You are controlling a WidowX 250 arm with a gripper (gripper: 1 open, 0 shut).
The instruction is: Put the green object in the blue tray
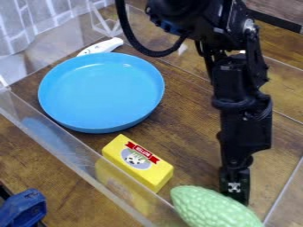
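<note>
Above brown wood [166, 137], the arm [240, 84] points downward.

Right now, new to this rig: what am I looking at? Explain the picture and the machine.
One fixed-looking camera view, from above at an angle. The black machine reaching in from the top is a robot arm; its gripper is lowered beside the green toy vegetable. No grip on it is visible. On the wooden surface are also a blue round tray and a yellow box with a red label. A dark blue plastic object sits at lower left.
</note>
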